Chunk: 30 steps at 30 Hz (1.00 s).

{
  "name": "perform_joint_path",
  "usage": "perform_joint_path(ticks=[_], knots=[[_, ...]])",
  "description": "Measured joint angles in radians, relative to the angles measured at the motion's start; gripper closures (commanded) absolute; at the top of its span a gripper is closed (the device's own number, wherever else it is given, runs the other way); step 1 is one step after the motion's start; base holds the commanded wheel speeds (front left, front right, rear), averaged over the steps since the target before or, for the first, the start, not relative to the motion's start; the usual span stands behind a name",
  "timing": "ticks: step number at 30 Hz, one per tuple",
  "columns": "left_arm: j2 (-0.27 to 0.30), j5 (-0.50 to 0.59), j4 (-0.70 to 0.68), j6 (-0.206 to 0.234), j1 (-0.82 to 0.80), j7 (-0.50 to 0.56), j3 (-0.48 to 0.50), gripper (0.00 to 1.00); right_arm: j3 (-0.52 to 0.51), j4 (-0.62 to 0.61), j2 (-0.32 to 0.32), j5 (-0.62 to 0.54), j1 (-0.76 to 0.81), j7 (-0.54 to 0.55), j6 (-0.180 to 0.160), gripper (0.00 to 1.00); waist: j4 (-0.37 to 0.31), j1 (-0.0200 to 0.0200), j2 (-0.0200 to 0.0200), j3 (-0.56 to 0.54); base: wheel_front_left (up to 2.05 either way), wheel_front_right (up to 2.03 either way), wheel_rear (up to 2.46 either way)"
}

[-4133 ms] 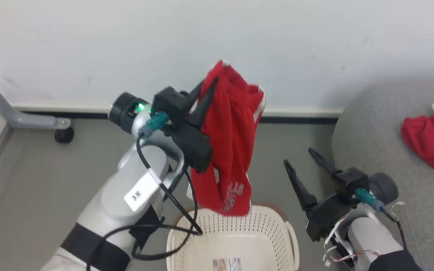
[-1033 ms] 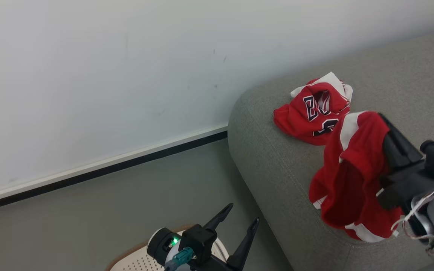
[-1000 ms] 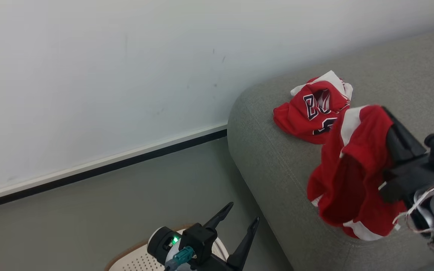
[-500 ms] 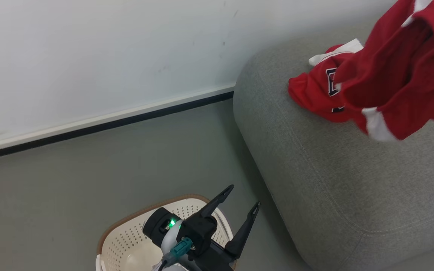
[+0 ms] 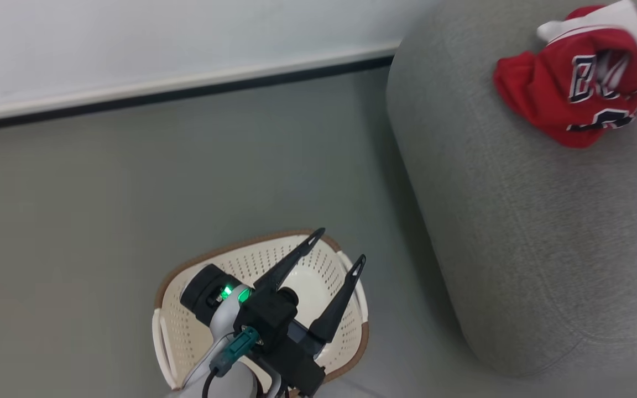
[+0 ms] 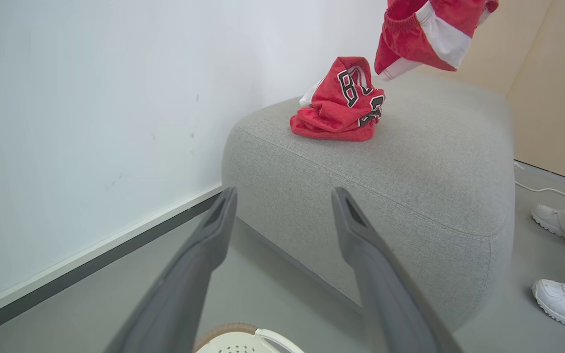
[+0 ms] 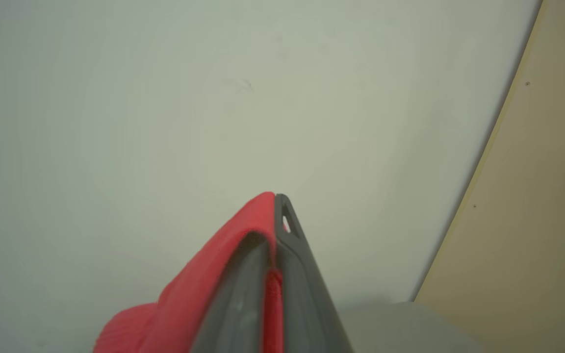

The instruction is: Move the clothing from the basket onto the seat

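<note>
The lettered red garment lies crumpled on the grey seat, near its far corner by the wall. In the left wrist view the same garment rests on the seat, and the second red garment, with white trim, hangs in the air just above and beyond it. My right gripper is shut on that second garment, whose fabric drapes over the left finger. My left gripper stands open and empty over the cream basket; no clothing shows in the part of the basket I can see.
The basket stands on the grey floor, left of the seat's front corner. A white wall with a dark baseboard runs behind. A person's white shoes and a cable are on the floor beyond the seat's far side.
The head camera has tilted down toward the basket. My right gripper has lifted the second garment up and out of the head view. The left gripper has opened and is over the basket.
</note>
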Motion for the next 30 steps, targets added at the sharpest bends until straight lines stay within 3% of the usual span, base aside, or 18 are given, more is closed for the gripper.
perform_joint_path(ticks=[10, 19, 28, 29, 30], knots=[[0.046, 0.033, -0.073, 0.011, -0.045, 0.024, 0.026, 0.0, -0.01, 0.103, -0.009, -0.019, -0.077, -0.022, -0.034, 1.0, 0.044, -0.0001, 0.0001, 0.135, 0.0, 0.0, 0.0], [0.081, 0.065, -0.113, 0.024, -0.089, 0.044, 0.064, 0.0, 0.04, 0.223, 0.149, -0.011, -0.051, -0.036, -0.035, 1.0, 0.053, -0.0001, 0.0001, 0.267, 0.0, 0.0, 0.0], [0.081, 0.071, -0.103, 0.025, -0.105, 0.049, 0.072, 0.0, 0.064, 0.323, 0.2, -0.01, -0.051, -0.082, -0.013, 1.0, 0.019, -0.0002, 0.0001, 0.318, 0.0, 0.0, 0.0], [0.081, 0.071, -0.101, 0.025, -0.105, 0.049, 0.074, 0.0, 0.065, 0.329, 0.203, -0.01, -0.051, -0.091, -0.006, 0.96, 0.014, -0.0002, 0.0, 0.318, 0.0, 0.0, 0.0], [0.081, 0.071, -0.1, 0.025, -0.105, 0.049, 0.075, 0.0, 0.067, 0.335, 0.205, -0.01, -0.051, -0.098, -0.005, 0.72, 0.01, -0.0002, 0.0001, 0.318, 0.0, 0.0, 0.0]])
